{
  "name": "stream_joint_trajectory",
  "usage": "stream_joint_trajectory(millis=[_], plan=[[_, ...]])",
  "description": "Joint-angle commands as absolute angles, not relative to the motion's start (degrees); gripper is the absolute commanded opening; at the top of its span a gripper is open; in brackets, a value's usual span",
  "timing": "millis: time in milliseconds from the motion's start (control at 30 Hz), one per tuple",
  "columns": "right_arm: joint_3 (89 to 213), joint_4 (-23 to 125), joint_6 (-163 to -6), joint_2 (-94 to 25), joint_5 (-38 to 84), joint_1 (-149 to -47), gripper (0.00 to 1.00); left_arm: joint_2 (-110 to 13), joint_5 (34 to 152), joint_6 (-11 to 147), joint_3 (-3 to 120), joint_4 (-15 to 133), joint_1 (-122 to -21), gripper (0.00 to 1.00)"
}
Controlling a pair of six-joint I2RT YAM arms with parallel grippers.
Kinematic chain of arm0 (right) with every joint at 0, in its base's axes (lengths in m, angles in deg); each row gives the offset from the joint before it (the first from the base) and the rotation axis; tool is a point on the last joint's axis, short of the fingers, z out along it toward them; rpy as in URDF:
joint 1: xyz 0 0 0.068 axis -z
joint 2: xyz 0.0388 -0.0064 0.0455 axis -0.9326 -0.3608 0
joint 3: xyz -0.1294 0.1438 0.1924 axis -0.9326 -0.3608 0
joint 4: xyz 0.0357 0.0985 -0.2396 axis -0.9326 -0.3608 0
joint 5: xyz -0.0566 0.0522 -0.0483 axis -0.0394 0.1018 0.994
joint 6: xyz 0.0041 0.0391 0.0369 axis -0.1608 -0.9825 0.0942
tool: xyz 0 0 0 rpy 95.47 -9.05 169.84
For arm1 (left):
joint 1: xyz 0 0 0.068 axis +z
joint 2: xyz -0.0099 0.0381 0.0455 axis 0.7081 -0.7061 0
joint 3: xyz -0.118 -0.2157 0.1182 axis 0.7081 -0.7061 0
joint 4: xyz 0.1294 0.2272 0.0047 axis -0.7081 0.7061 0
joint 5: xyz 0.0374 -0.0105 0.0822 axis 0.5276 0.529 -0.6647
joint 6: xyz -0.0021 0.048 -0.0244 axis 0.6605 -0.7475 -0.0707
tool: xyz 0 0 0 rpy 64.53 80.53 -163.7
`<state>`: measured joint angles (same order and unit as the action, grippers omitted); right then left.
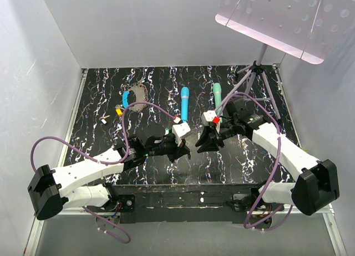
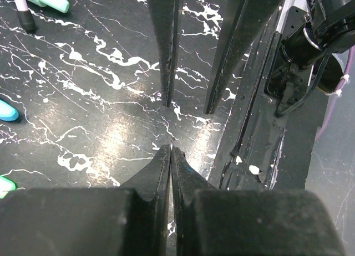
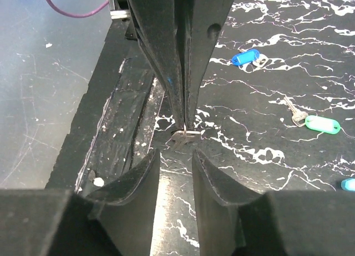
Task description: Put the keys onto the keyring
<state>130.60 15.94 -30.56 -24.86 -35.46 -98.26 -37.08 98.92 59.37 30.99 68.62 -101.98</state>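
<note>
Worktop point(image 1: 97, 90), one black slab veined in white, carries everything. Two arms reach in from its near edge, the left arm point(image 1: 83, 175) and the right arm point(image 1: 277, 145), with their wrists nearly meeting at the middle. One tripod point(image 1: 256, 73) stands at the far right under a perforated panel point(image 1: 277, 18) that is cut off by the frame. Two wands lie beyond the hands, a blue wand point(image 1: 184, 102) and a teal wand point(image 1: 217, 92). The teal one has a tripod leg crossing its near end.

One keyring point(image 1: 135, 94), blue band and beaded chain, lies far left, well apart from both hands. Four keys can be counted. A yellow-headed key point(image 1: 118, 109) and a pale key point(image 1: 105, 121) lie near the keyring. A blue-tagged key point(image 3: 245, 57) and a green-tagged key point(image 3: 319, 123) show clearly only from the right wrist.

Left hand point(image 2: 171, 152) is closed, its fingers pressed together. Right hand point(image 3: 176, 159) faces it tip to tip with its fingers parted. One small metal piece point(image 3: 186, 137) sits at the left hand's tips. It is pinched, not lying on the worktop, and it is too small to name.
</note>
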Motion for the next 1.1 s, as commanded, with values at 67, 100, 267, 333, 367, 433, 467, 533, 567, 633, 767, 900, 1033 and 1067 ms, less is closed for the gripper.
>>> stream_joint_trajectory(millis=[67, 100, 267, 333, 367, 433, 467, 533, 567, 633, 767, 900, 1033, 1067], plan=[[130.7, 19.2, -32.6, -25.6, -36.6, -99.9, 0.34, -34.4, 98.4, 61.3, 29.6, 64.7, -102.4, 0.00], [130.5, 19.5, -33.0, -25.6, -36.4, -100.1, 0.34, -34.1, 98.3, 61.4, 29.4, 64.4, -102.4, 0.00], [129.6, 21.4, -34.8, -25.8, -35.8, -100.6, 0.34, -33.4, 98.1, 62.4, 28.5, 62.6, -102.4, 0.00], [129.5, 22.0, -35.5, -25.8, -35.6, -100.7, 0.34, -33.2, 98.1, 62.8, 28.1, 62.2, -102.4, 0.00], [129.5, 22.3, -35.7, -25.8, -35.6, -100.7, 0.34, -33.1, 98.2, 62.9, 28.2, 62.0, -102.4, 0.00], [129.5, 22.5, -36.3, -25.9, -35.6, -100.8, 0.34, -32.9, 98.1, 63.2, 28.0, 61.6, -102.4, 0.00], [129.5, 22.6, -36.4, -25.8, -35.7, -100.9, 0.34, -32.7, 98.1, 63.3, 27.9, 61.4, -102.4, 0.00], [129.5, 22.8, -37.0, -25.8, -36.0, -101.0, 0.34, -32.6, 98.1, 63.5, 27.7, 61.4, -102.5, 0.00], [129.5, 22.8, -37.1, -25.8, -36.2, -101.1, 0.33, -32.6, 98.1, 63.6, 27.7, 61.4, -102.4, 0.00], [129.7, 22.8, -37.3, -25.8, -36.8, -101.2, 0.31, -32.6, 98.0, 63.8, 27.6, 61.4, -102.4, 0.00], [129.5, 23.0, -37.7, -25.8, -37.2, -101.4, 0.27, -32.7, 97.9, 64.2, 27.5, 59.6, -102.4, 0.00], [129.6, 23.4, -38.5, -25.7, -37.4, -101.4, 0.21, -32.6, 97.8, 64.4, 27.4, 59.4, -102.4, 0.00], [129.3, 23.9, -39.1, -25.7, -37.1, -101.6, 0.15, -32.4, 97.3, 64.8, 27.2, 59.1, -102.4, 0.00], [129.3, 23.9, -39.2, -25.7, -37.1, -101.7, 0.13, -32.3, 97.2, 64.9, 27.2, 59.0, -102.4, 0.00]])
